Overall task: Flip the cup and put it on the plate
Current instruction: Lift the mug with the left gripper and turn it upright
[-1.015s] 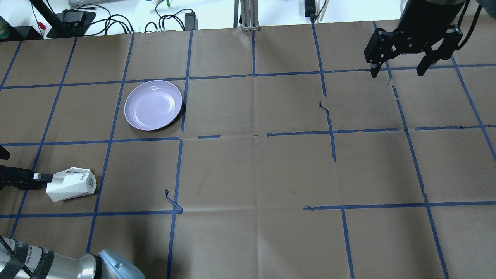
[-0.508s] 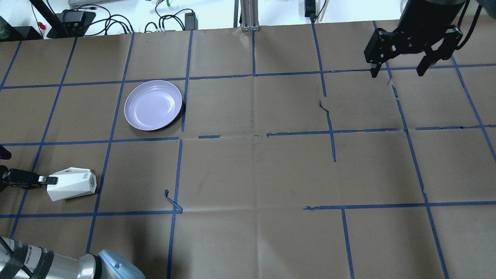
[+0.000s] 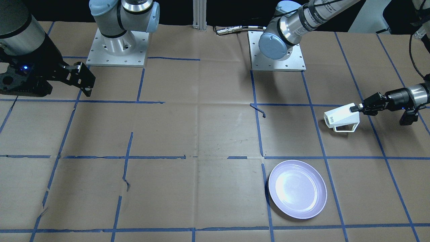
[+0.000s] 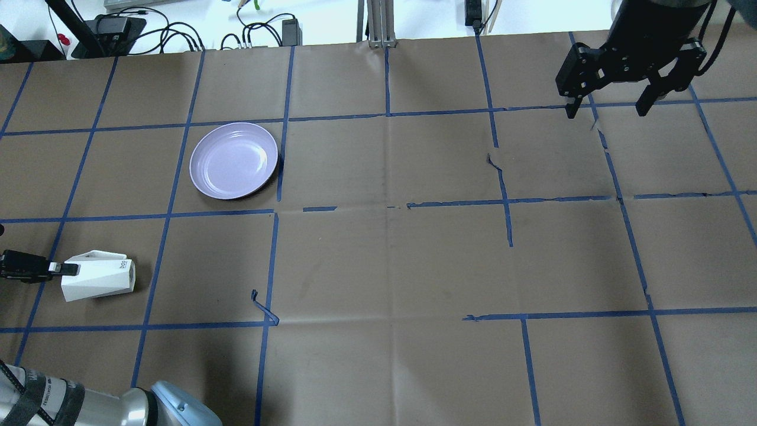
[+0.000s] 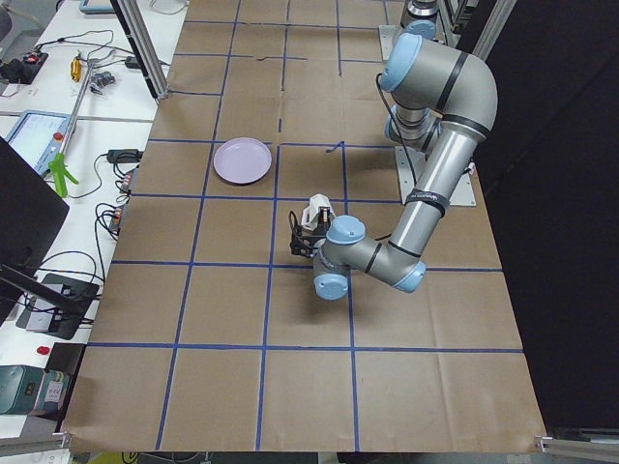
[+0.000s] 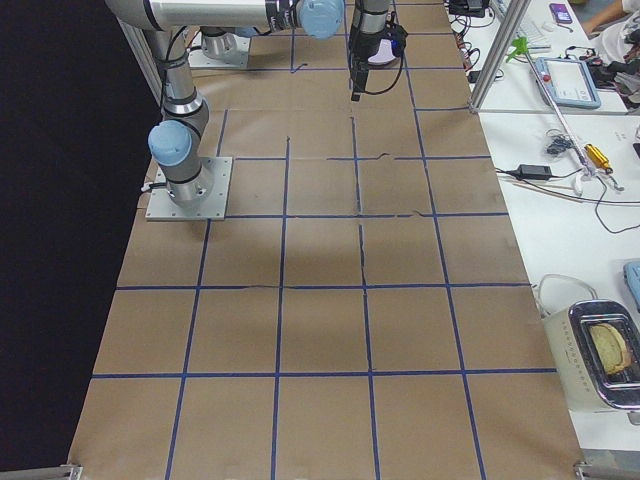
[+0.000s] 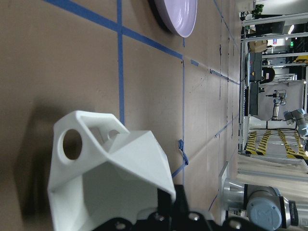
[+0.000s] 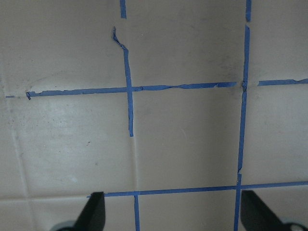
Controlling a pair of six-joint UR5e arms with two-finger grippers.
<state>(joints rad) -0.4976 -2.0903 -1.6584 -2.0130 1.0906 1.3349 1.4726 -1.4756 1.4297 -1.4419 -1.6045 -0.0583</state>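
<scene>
While the left gripper (image 4: pixel 64 270), clamped on the rim of the cup (image 4: pixel 97 283), holds it sideways at the overhead view's lower left, well apart from the plate (image 4: pixel 233 160) above it, the right gripper (image 4: pixel 608 110) hangs spread and empty at upper right.

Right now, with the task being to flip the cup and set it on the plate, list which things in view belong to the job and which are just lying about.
Belong to the job:
cup, on its side
plate
left gripper, shut on the cup's rim

Just lying about:
right gripper, open, far from both
tape curl, peeled up
black cables
</scene>
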